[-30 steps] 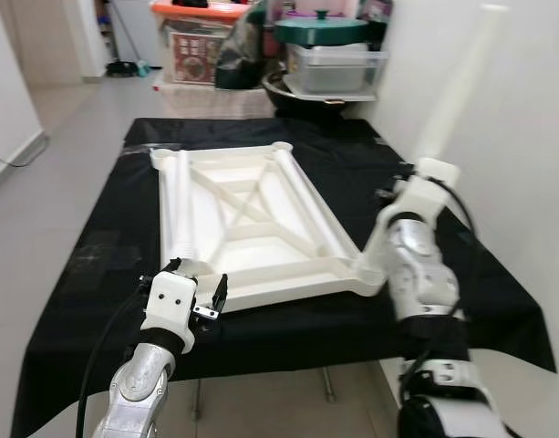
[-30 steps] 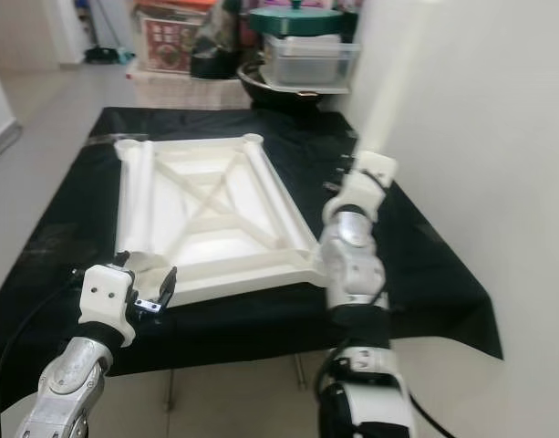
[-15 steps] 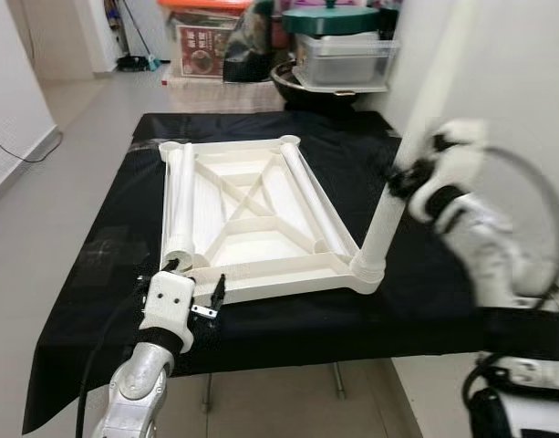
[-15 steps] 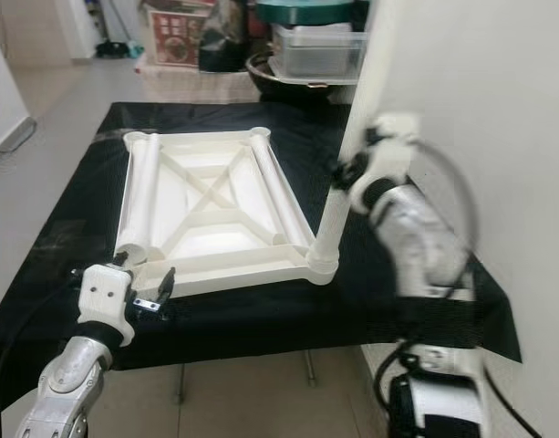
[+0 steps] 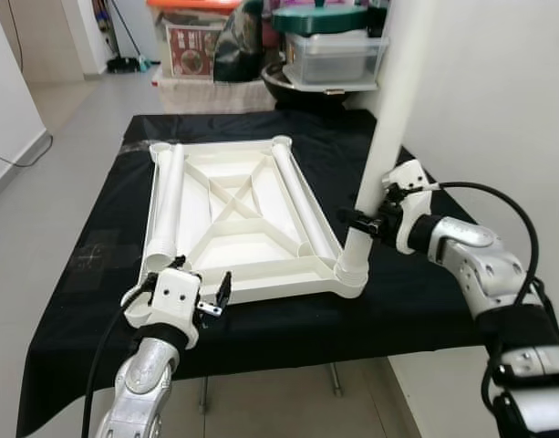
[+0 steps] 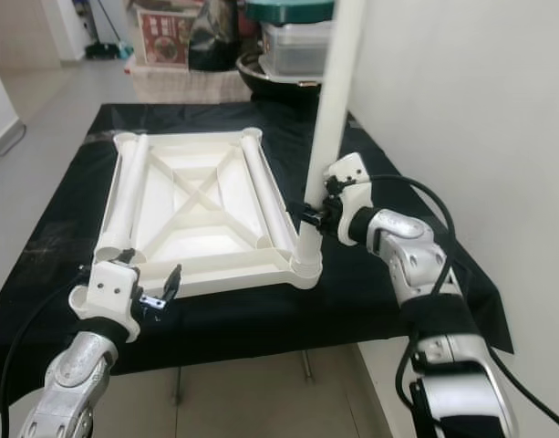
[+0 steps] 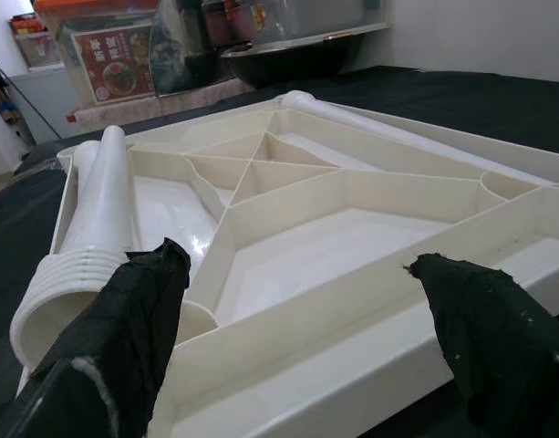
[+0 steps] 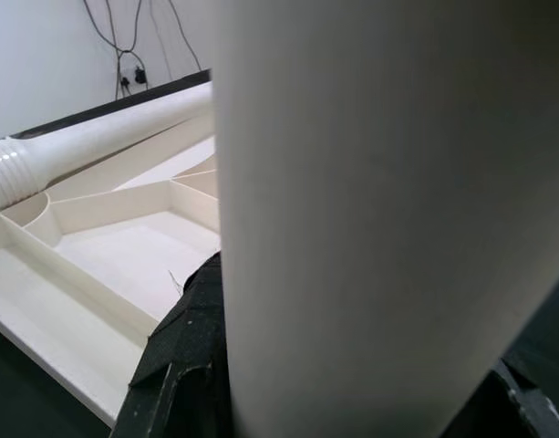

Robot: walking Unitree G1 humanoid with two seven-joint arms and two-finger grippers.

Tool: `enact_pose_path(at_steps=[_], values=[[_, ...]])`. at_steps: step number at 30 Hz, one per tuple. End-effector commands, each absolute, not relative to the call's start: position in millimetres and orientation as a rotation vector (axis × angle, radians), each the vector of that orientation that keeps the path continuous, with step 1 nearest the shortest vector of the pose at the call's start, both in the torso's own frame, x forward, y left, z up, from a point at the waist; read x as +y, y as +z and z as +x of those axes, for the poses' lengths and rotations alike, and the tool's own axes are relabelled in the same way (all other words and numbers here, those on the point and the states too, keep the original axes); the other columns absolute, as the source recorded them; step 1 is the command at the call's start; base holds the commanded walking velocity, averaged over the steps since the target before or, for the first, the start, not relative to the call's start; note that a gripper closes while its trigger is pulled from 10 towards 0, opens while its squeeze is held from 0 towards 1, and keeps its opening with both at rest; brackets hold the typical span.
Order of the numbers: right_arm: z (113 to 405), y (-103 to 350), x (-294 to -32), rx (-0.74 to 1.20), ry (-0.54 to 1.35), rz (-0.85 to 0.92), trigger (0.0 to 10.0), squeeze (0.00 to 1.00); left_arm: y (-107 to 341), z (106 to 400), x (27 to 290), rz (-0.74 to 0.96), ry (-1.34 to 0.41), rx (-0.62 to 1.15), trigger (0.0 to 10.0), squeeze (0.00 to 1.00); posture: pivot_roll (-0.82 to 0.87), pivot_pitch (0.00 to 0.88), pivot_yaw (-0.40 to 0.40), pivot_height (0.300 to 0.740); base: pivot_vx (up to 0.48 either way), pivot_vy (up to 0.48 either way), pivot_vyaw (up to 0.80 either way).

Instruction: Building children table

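The right gripper (image 5: pixel 366 222) is pinching an upright leg (image 5: pixel 386 137) into the upturned tabletop's (image 5: pixel 233 219) 4 o'clock corner on the worktop (image 5: pixel 425 292); three loose legs (image 5: pixel 167 199) are lying inside, awaiting fitting. The left gripper (image 5: pixel 183 290), fingers spread, is hovering at 7 o'clock.

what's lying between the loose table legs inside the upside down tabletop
Nothing loose: just the tabletop's own crossed ribs, seen from the head views.

Upright leg (image 5: pixel 388 137) stands in near right corner socket of tabletop (image 5: pixel 238 219), blocking that corner. Three loose legs (image 5: pixel 166 196) lie along the tray's long sides. Bare black cloth (image 5: pixel 87 265) left of tray. Wall (image 5: pixel 498 100) close on the right; bins (image 5: pixel 329 55) behind the table.
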State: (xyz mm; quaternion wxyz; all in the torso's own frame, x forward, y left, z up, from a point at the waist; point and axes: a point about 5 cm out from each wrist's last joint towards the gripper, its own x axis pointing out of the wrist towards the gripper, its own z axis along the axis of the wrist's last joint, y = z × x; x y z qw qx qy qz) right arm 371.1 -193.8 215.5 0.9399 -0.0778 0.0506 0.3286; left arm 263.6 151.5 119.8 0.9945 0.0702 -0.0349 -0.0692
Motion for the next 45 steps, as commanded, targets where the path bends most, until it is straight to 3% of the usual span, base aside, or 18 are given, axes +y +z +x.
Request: enact_pose_path(at_steps=[1,6,9,10,13,14,16,20,21,27,28,33,34,35,38,42,45], values=[[376.9,215.4,-192.4,0.095,0.623,-0.196,0.0,0.0,116.8,261.5,151.2,0.15,-0.144,-0.061,10.0,0.0,0.05,0.0,-0.083,0.74,0.0,0.0,0.0],[381.5,215.6,-197.6,0.059,0.549,-0.141,0.0,0.0,116.5,259.5,150.9,0.147,-0.141,-0.061,10.0,0.0,0.05,0.0,-0.084,0.74,0.0,0.0,0.0],[386.0,203.1,-212.9,0.084,0.254,-0.073,0.0,0.0,115.2,257.5,152.4,0.15,-0.141,-0.056,10.0,0.0,0.04,0.0,-0.079,0.74,0.0,0.0,0.0],[386.0,203.1,-212.9,0.084,0.254,-0.073,0.0,0.0,115.2,257.5,152.4,0.15,-0.141,-0.056,10.0,0.0,0.04,0.0,-0.079,0.74,0.0,0.0,0.0],[371.7,177.4,-221.4,0.114,-0.185,0.043,0.0,0.0,113.6,257.3,152.3,0.151,-0.144,-0.048,10.0,0.0,0.03,0.0,-0.075,0.74,0.0,0.0,0.0],[371.7,177.4,-221.4,0.114,-0.185,0.043,0.0,0.0,113.6,257.3,152.3,0.151,-0.144,-0.048,10.0,0.0,0.03,0.0,-0.075,0.74,0.0,0.0,0.0],[357.7,169.5,-204.7,0.091,-0.269,0.023,0.0,0.0,113.6,257.6,151.2,0.149,-0.145,-0.046,10.0,0.0,0.04,0.0,-0.069,0.74,0.0,0.0,0.0],[337.6,162.3,-133.6,0.141,-0.161,0.094,0.0,0.0,114.7,259.1,148.7,0.148,-0.16,-0.044,10.0,0.0,0.03,0.0,-0.058,0.74,0.0,0.0,0.0],[338.4,164.0,-125.5,0.143,-0.138,0.102,10.0,0.0,114.3,259.8,149.0,0.151,-0.163,-0.043,10.0,0.0,0.02,0.0,-0.056,0.74,0.0,0.0,0.0],[344.5,181.5,-118.2,0.09,-0.093,0.114,10.0,0.0,113.9,262.7,150.6,0.155,-0.161,-0.043,10.0,0.0,0.01,0.0,-0.059,0.74,0.0,0.0,0.0],[346.4,191.2,-124.0,0.059,-0.082,0.114,10.0,1.0,114.2,263.2,150.1,0.153,-0.16,-0.045,10.0,0.0,0.01,0.0,-0.059,0.74,0.0,0.0,0.0],[347.3,219.2,-140.7,-0.024,-0.024,0.077,10.0,1.0,113.6,262.2,148.5,0.149,-0.163,-0.045,10.0,0.0,0.01,0.0,-0.055,0.74,0.0,0.0,0.0],[349.3,230.5,-150.1,-0.052,0.003,0.066,10.0,0.82,113.5,262.1,148.3,0.148,-0.165,-0.045,10.0,0.0,0.01,0.0,-0.055,0.74,0.0,0.0,0.0],[351.3,240.0,-158.3,-0.076,0.04,0.05,10.0,0.0,113.5,262.2,148.3,0.147,-0.166,-0.045,10.0,0.0,0.01,0.0,-0.056,0.74,0.0,0.0,0.0],[354.7,254.9,-174.7,-0.103,0.14,0.031,10.0,0.0,114.0,262.9,148.8,0.145,-0.167,-0.046,10.0,0.0,0.0,0.0,-0.054,0.74,0.0,0.0,0.0],[340.8,251.7,-182.7,-0.082,0.611,-0.09,10.0,0.0,114.8,263.9,148.1,0.138,-0.171,-0.051,10.0,0.0,0.01,0.0,-0.059,0.74,0.0,0.0,0.0],[337.2,242.5,-181.4,-0.05,0.724,-0.133,10.0,0.0,114.4,263.7,147.2,0.139,-0.177,-0.05,10.0,0.0,0.02,0.0,-0.06,0.74,0.0,0.0,0.0]])
